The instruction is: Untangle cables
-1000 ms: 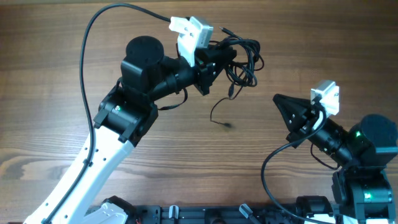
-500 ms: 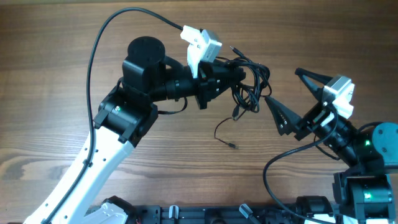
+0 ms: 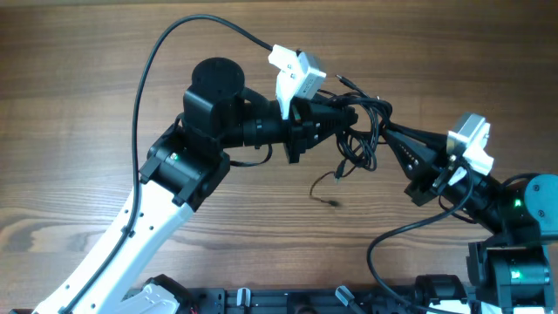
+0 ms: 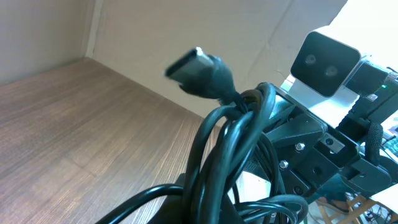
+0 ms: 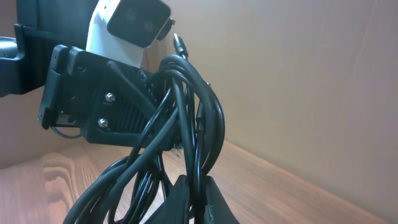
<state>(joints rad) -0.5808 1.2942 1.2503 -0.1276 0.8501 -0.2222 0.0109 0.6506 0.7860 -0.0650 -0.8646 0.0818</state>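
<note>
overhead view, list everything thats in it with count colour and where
cables: one tangled bunch, number of cords unclear, black, held between the two grippers, centre right
loose plug ends: at least two, black, one hanging below the bunch toward the table, one sticking up at the top of it
table: one, brown wood grain, under everything
left wrist camera: one, white, top centre
right wrist camera: one, white, right side
left arm: one, black and white, bottom left to centre
right arm: one, black, bottom right
left gripper: one, black, shut on the cables
right gripper: one, black, shut on the cables from the right
</note>
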